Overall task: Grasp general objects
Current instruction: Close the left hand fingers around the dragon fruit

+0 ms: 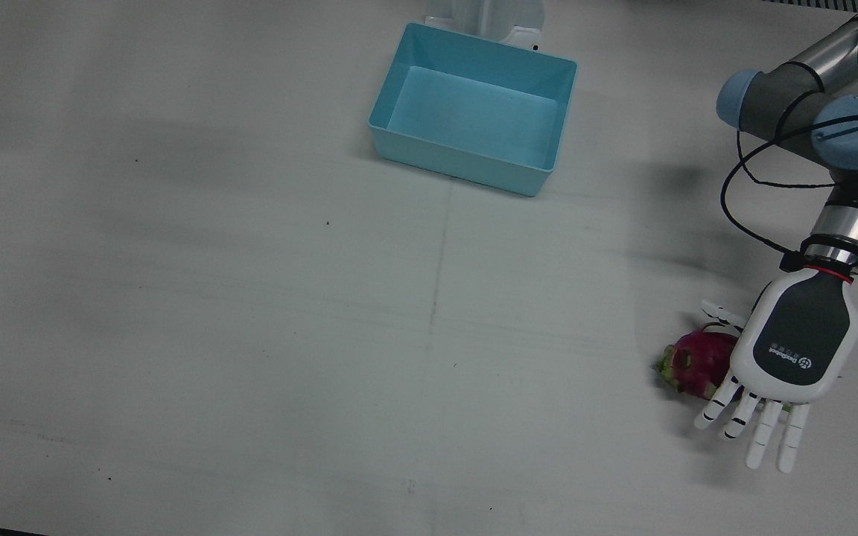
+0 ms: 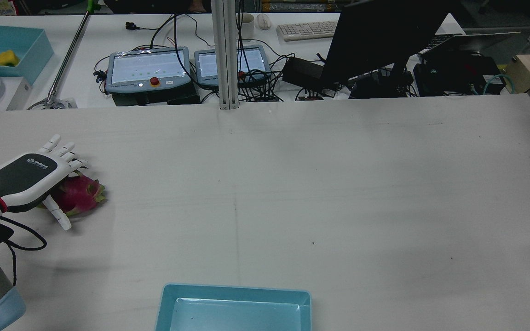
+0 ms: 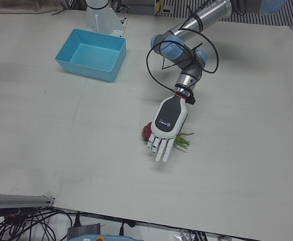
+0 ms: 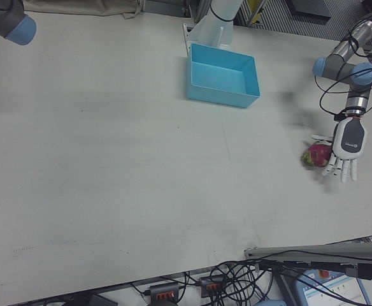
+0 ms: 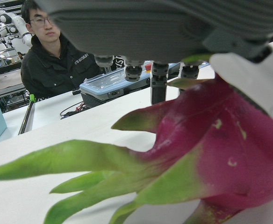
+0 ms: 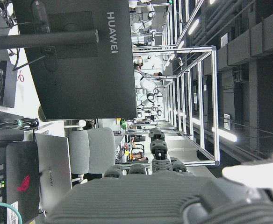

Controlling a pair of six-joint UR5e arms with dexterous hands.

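Left hand (image 1: 798, 350) hovers palm-down over the dragon fruit (image 1: 697, 362) by the bench's (image 1: 250, 298) left edge, fingers (image 1: 760, 435) spread and straight, clamped on nothing. Its logo is too small to read. Right hand's (image 6: 164, 196) view shows a HUAWEI monitor (image 6: 80, 51); its fingers' state is unclear.
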